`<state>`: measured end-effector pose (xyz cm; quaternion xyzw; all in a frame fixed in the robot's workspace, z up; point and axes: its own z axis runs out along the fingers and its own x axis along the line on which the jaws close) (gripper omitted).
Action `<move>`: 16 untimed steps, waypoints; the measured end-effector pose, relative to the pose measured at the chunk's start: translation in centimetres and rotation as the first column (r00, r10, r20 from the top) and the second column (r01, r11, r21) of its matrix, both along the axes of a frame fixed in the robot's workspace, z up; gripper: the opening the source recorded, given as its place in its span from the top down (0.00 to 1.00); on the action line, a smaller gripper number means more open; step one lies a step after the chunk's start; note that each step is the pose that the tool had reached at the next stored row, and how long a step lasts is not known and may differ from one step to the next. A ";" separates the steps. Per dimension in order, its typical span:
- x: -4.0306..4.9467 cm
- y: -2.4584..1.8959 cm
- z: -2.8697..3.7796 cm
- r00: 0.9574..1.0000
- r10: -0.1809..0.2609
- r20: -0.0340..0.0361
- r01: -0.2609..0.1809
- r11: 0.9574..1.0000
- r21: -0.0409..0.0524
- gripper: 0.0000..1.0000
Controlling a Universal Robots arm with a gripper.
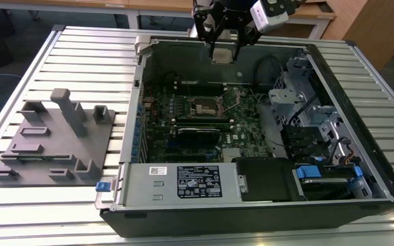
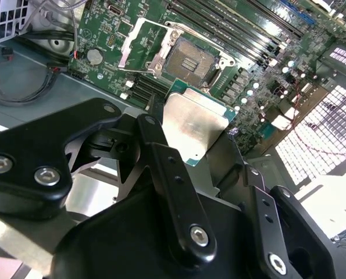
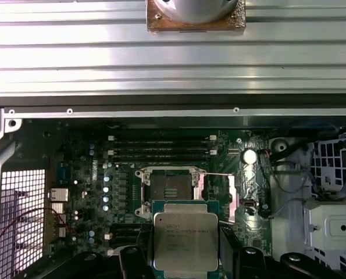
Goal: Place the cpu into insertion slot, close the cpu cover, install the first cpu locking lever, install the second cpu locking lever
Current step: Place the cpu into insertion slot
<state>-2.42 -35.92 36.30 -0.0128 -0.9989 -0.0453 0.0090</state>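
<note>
Hanging over the far wall of the open computer case [image 1: 252, 218], at 12 o'clock in the exterior view, the gripper [image 1: 224, 50] has its fingers [image 2: 161, 151] pressed against two opposite edges of the cpu [image 2: 196, 122], so the chip is held in the air. The insertion slot [image 1: 205, 106] lies on the green board [image 1: 245, 118], toward 6 o'clock from the gripper and well apart from the cpu. It is uncovered: the cpu cover [image 2: 136, 42] stands flipped open just beside it. A grey fixture block [image 1: 53, 143] sits on the slatted table [image 1: 80, 56], at 9 o'clock from the case.
</note>
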 end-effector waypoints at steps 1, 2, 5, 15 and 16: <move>0.00 0.00 -0.06 1.000 0.000 0.000 0.000 1.000 0.000 0.46; 0.00 0.00 -0.12 1.000 0.000 0.000 0.000 1.000 0.000 0.46; 0.00 0.00 -0.24 1.000 0.000 0.000 0.000 1.000 0.000 0.46; 0.00 0.00 -0.47 1.000 0.000 0.000 0.000 1.000 0.000 0.46; 0.00 0.00 -0.50 1.000 0.000 0.000 0.000 1.000 0.000 0.46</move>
